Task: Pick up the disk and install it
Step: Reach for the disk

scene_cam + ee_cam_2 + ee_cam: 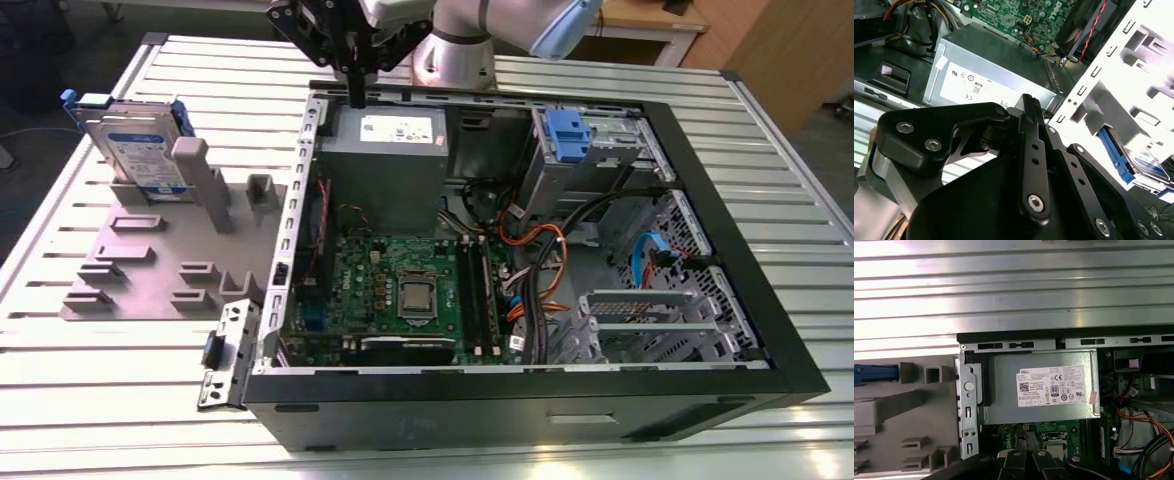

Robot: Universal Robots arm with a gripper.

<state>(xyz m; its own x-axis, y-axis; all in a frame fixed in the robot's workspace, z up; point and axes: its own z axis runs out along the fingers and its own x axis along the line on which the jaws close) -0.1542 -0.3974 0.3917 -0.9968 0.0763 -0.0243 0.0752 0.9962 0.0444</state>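
Observation:
The disk (134, 150) stands upright on its edge in a slot of the grey holder (147, 255) at the exterior view's left, a silver drive with a white-and-blue label in a blue frame. The second wrist view catches the disk (1146, 162) off to the side, and the first wrist view shows its blue frame edge (874, 374). My gripper (358, 88) hangs over the back rim of the open computer case (694, 200), above the grey power supply (387, 150). Its fingers (1028, 102) are pressed together and hold nothing. The disk is well apart from it.
The case lies open with the green motherboard (400, 290), orange and blue cables (547, 250) and a drive bay holding a bare blue bracket (567, 135). The grey holder has several upright posts. Everything rests on a ribbed metal table (134, 400).

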